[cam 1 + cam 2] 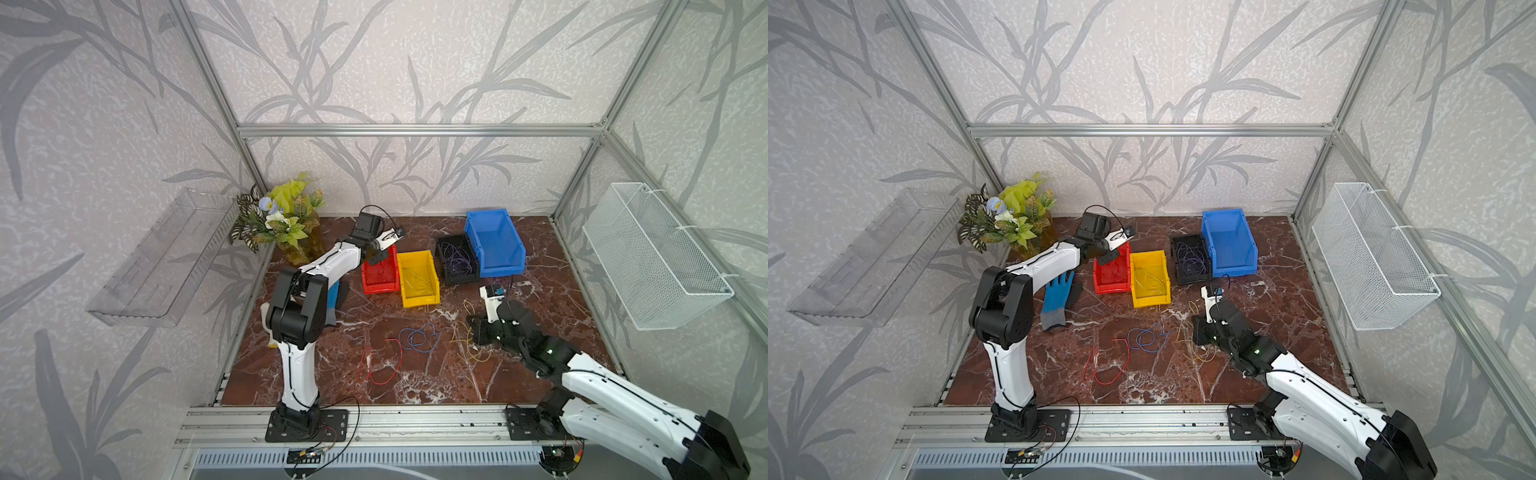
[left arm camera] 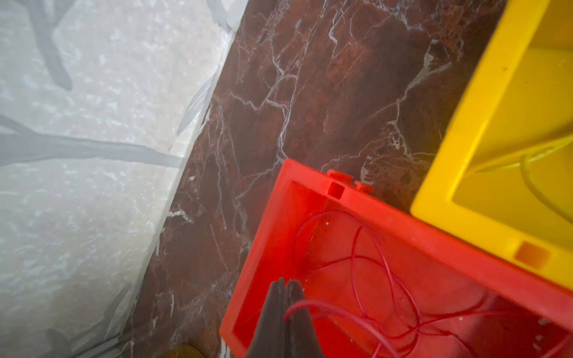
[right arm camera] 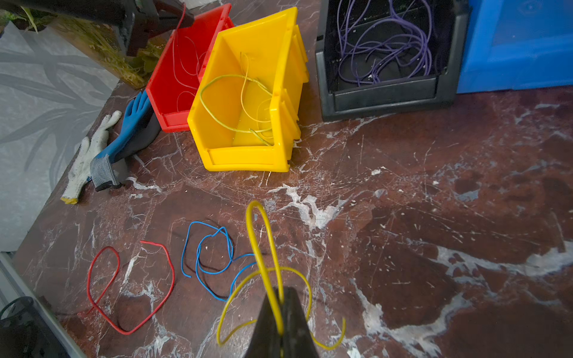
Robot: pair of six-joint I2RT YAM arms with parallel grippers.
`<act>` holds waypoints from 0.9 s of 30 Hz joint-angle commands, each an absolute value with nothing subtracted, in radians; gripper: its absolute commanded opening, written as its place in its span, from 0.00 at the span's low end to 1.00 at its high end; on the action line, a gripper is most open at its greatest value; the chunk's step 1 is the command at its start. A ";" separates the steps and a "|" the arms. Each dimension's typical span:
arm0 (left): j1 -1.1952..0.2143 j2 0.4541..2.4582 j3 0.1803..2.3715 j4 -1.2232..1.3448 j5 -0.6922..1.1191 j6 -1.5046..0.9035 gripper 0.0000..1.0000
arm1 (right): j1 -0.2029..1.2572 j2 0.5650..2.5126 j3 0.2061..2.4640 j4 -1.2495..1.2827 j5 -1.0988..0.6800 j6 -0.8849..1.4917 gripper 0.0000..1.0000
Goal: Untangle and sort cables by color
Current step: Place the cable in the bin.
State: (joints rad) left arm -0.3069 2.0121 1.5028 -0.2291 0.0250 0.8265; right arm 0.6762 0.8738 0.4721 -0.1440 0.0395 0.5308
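- Left gripper (image 2: 285, 283) pinches a red cable (image 2: 316, 305) above the red bin (image 2: 257, 223); letting go looks next.
- Right gripper (image 3: 280, 291) clamps a yellow cable (image 3: 251, 231), probably bound for the yellow bin (image 3: 245, 158).

Red-brown marble table (image 1: 540, 365), cluttered.
On it: red bin (image 1: 380, 289), yellow bin (image 1: 419, 301), black bin (image 1: 459, 279) and blue bin (image 1: 498, 266) at the back, plant vase (image 1: 299, 249), blue glove (image 3: 136, 124), white glove (image 3: 90, 155), 3 loose cables: red cable (image 3: 172, 272), blue cable (image 3: 231, 251), yellow cable (image 3: 251, 235).

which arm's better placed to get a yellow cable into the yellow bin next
Right, most likely. The right fingers are shut on a yellow cable near the yellow bin; the left fingers pinch a red cable over the red bin.
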 commanded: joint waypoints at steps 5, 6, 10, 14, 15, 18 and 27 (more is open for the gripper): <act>-0.296 2.024 1.549 -0.250 0.132 0.712 0.27 | 0.677 0.875 0.525 -0.176 0.030 0.517 0.06; -0.293 2.020 1.550 -0.257 0.138 0.706 0.38 | 0.676 0.882 0.535 -0.186 0.025 0.510 0.06; -0.273 1.979 1.550 -0.281 0.122 0.695 0.54 | 0.681 0.928 0.595 -0.245 -0.004 0.471 0.04; -0.263 1.869 1.511 -0.291 0.100 0.713 0.70 | 0.718 0.967 0.699 -0.340 0.012 0.406 0.00; -0.261 1.837 1.499 -0.291 0.094 0.720 0.73 | 0.729 0.972 0.732 -0.360 0.020 0.384 0.00; -0.255 1.744 1.465 -0.311 0.080 0.716 0.81 | 0.761 0.971 0.836 -0.426 0.043 0.335 0.00; -0.250 1.490 1.304 -0.448 0.270 0.670 0.89 | 0.787 0.964 1.132 -0.317 0.049 0.238 0.00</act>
